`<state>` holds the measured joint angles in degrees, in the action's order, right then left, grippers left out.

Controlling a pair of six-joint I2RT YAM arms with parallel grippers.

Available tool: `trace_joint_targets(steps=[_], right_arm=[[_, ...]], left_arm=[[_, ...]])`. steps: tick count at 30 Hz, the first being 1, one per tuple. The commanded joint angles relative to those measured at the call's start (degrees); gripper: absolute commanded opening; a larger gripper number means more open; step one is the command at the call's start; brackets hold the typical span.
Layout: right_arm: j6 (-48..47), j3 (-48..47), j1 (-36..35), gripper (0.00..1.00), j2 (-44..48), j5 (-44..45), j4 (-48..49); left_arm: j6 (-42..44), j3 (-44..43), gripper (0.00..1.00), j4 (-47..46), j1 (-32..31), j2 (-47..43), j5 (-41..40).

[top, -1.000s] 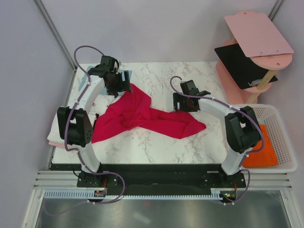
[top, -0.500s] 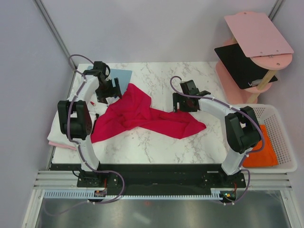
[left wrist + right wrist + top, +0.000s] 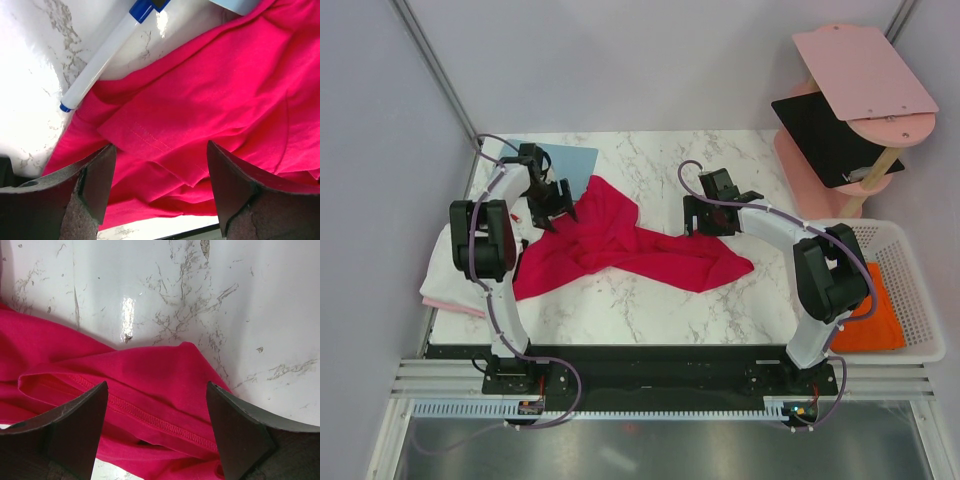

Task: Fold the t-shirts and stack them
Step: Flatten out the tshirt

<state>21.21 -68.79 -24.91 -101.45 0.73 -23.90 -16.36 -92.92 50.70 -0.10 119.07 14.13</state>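
Note:
A crimson red t-shirt (image 3: 620, 245) lies crumpled across the middle of the marble table. My left gripper (image 3: 552, 205) is open and empty, just above the shirt's far-left edge; in the left wrist view (image 3: 160, 185) folded red cloth (image 3: 210, 95) lies between the fingers. My right gripper (image 3: 705, 222) is open and empty over the shirt's far edge; in the right wrist view (image 3: 157, 425) a stitched hem (image 3: 150, 415) lies between the fingers. An orange t-shirt (image 3: 875, 315) lies in the basket. White and pale pink shirts (image 3: 445, 280) lie stacked at the table's left edge.
A light-blue board (image 3: 565, 160) lies at the back left, partly under the red shirt. A white and blue marker (image 3: 105, 55) lies beside the shirt. A white basket (image 3: 915, 290) stands at the right. A stand with pink and black panels (image 3: 850, 100) stands at the back right.
My left gripper has swung off the light-blue board, left and then nearer, to the red shirt's far-left edge. The board now shows. The right arm has not moved.

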Motion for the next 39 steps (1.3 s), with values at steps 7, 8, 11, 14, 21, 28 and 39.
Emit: trace_joint_targets(steps=[7, 8, 11, 14, 21, 28, 39], right_arm=[[0.1, 1.4, -0.1, 0.87, 0.1, -0.6, 1.7], [0.1, 1.4, -0.1, 0.87, 0.0, -0.6, 1.8], [0.1, 1.9, -0.1, 0.87, 0.2, -0.6, 1.9], [0.2, 2.4, -0.1, 0.87, 1.0, -0.6, 2.1], [0.3, 4.2, -0.1, 0.87, 6.2, -0.6, 3.7], [0.8, 5.6, 0.0, 0.86, 7.3, -8.9, 7.9], [0.9, 1.7, -6.9, 0.84, 1.7, -13.6, 11.8]], left_arm=[[2.0, -0.7, 0.59, -1.1, 0.0, 1.6, 0.0], [1.9, -0.8, 0.43, -1.2, 0.0, 1.6, 0.0], [2.1, -1.2, 0.05, -1.2, 0.0, 0.9, -0.3], [2.3, -1.3, 0.02, -1.4, 0.0, -0.7, -1.0], [1.9, -1.6, 0.02, -2.0, 0.0, -8.9, -1.6], [1.4, -7.4, 0.02, 0.1, 0.0, -14.5, -1.2], [2.3, -8.5, 0.02, 2.0, 0.0, -16.3, -0.5]])
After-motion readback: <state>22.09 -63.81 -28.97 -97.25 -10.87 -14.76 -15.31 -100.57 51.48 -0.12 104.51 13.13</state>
